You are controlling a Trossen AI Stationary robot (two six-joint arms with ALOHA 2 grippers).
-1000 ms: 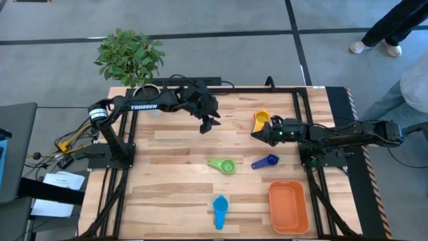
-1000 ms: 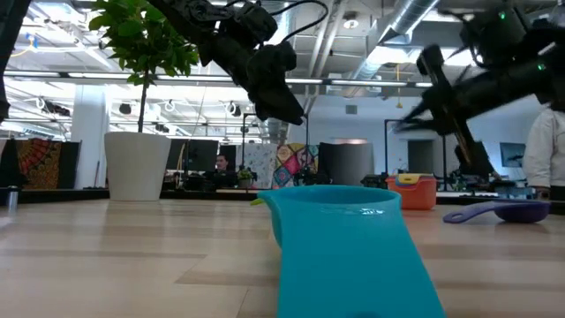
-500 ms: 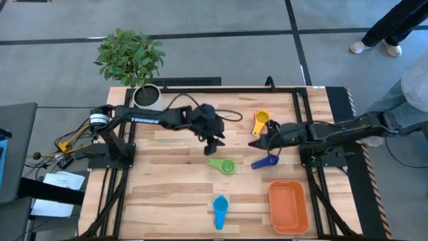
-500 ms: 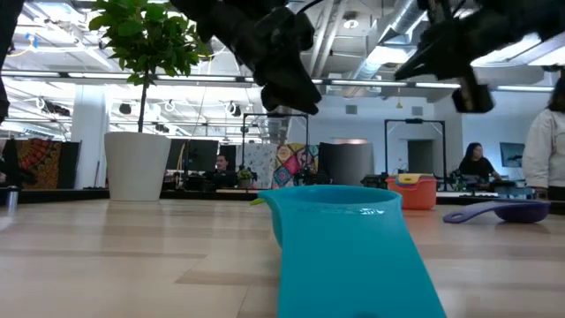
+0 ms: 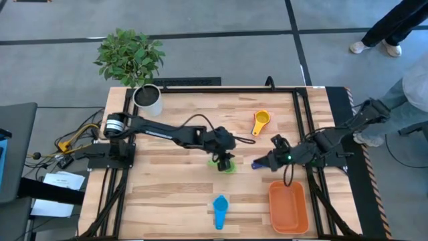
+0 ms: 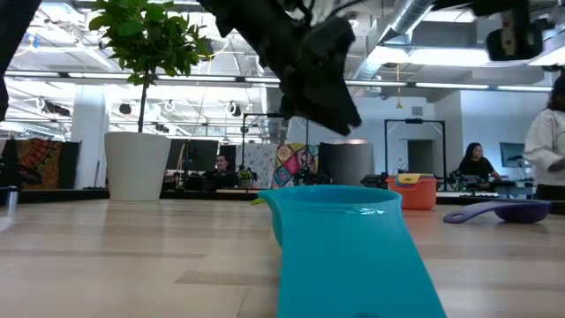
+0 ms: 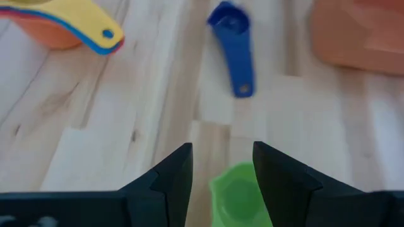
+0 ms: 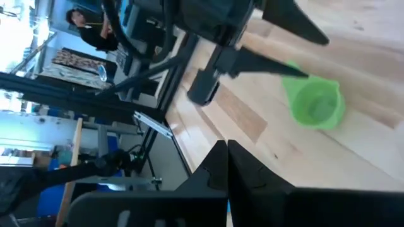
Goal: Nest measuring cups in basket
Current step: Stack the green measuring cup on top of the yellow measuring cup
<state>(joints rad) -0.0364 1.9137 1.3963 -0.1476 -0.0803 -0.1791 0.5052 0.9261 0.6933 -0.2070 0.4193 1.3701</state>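
While L gripper [image 5: 225, 161] hangs over green cup [image 5: 226, 165] mid-table, fingers spread either side of it, nothing pinched yet. R gripper [image 5: 261, 163], fingers pressed together, hovers well above dark blue cup [image 7: 231, 39]; grip empty. Cups look light, stiff, prob slick plastic; take handle or rim. Basket [image 5: 289, 207] near front-right edge, light blue cup [image 5: 220, 209] to its left; plenty of bare table [image 5: 167, 187] btwn.

Open-plan lab: exposed ceiling ducts [image 6: 415, 18], framed robot table [image 5: 174, 194].
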